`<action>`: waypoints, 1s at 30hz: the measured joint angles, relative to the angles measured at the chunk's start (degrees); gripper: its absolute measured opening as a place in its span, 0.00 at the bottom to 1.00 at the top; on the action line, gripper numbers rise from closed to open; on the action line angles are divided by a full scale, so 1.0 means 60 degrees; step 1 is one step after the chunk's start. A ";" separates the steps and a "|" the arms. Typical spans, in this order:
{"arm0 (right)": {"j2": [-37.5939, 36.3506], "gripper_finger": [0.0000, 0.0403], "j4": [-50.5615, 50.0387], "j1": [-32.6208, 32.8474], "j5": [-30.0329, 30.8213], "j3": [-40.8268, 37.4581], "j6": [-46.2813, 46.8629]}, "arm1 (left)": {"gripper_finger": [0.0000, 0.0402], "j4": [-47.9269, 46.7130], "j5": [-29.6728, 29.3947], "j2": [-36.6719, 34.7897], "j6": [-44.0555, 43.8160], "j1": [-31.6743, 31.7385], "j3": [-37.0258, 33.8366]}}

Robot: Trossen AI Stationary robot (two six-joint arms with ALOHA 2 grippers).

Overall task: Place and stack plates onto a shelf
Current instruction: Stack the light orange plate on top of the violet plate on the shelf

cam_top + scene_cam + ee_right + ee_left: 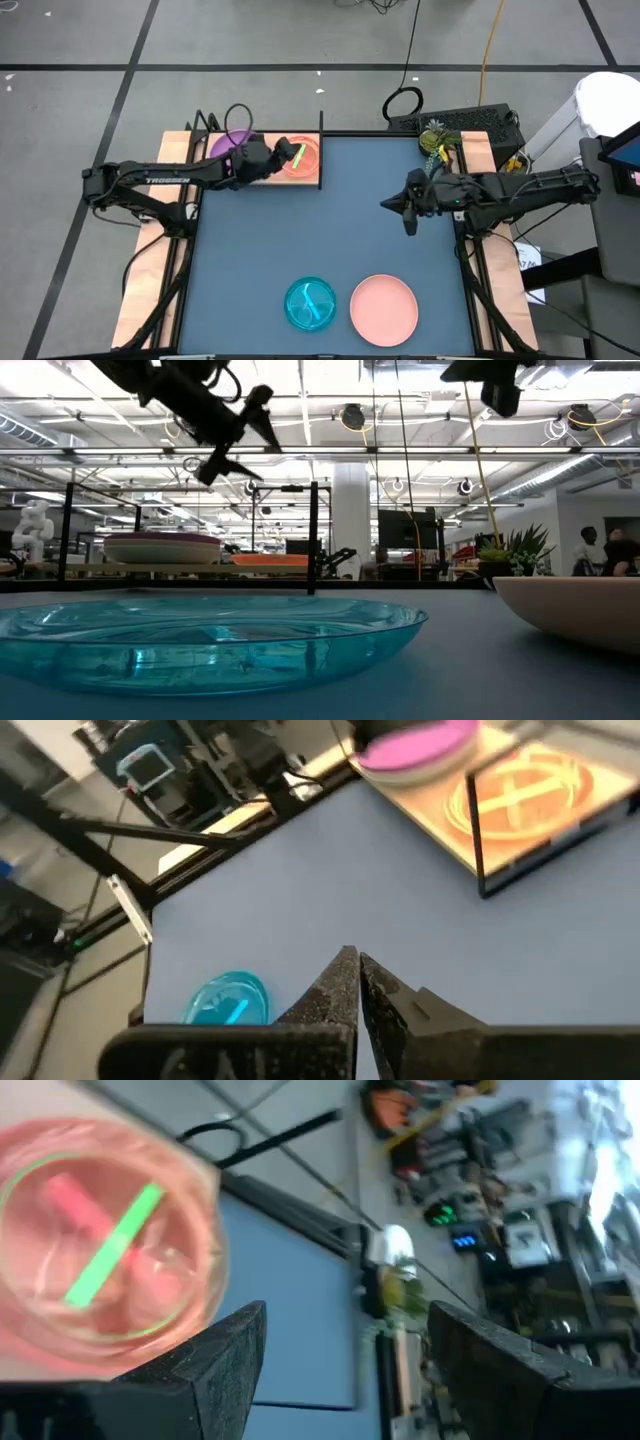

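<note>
**Left gripper open over the shelf stack; two plates remained on the table.**

I had the left gripper point(268, 152) above the shelf point(312, 176), fingers spread wide and holding nothing, just beside the small stack with the green stripe point(297, 156); the purple plate point(225, 146) lay next to that stack on the same board. The right gripper point(407, 208) hovered over the bare tabletop point(300, 240) near the right edge, fingers closed together and empty. The teal plate point(311, 304) and the salmon pink plate point(384, 307) sat side by side, apart, at the near edge. I judged both to be light, stiff plastic with slick surfaces, likely to slide if pushed flat. I judged the raised rim the best grip point, one finger under the lip, one inside.
</note>
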 joint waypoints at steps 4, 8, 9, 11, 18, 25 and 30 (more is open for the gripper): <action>0.0137 0.00 0.0073 -0.0258 -0.0624 -0.0108 0.0369 | 0.70 -0.0195 0.0565 -0.0475 0.1303 -0.0036 0.0018; 0.0102 0.00 0.0236 -0.0279 -0.1062 -0.0108 0.1099 | 0.70 -0.0251 0.1617 -0.0905 0.2572 -0.0029 0.0018; 0.0090 0.00 0.0213 -0.0278 -0.1065 -0.0108 0.1412 | 0.70 -0.0247 0.1944 -0.0944 0.2860 -0.0029 0.0018; 0.0079 0.00 0.0277 -0.0278 -0.1266 -0.0108 0.2254 | 0.70 -0.0389 0.2736 -0.1077 0.3287 -0.0029 0.0017; 0.0207 0.00 0.0438 -0.0033 -0.2286 0.0001 0.4811 | 0.70 -0.0535 0.4764 -0.1382 0.3805 -0.0419 0.0015; 0.0939 0.00 -0.1196 0.0604 -0.2283 0.1316 0.5263 | 0.70 -0.1779 0.4800 -0.1874 0.4209 -0.1350 0.0016; 0.1741 0.00 -0.3322 0.1133 -0.2317 0.2546 0.5260 | 0.70 -0.2318 0.4758 -0.1978 0.4387 -0.2223 0.0014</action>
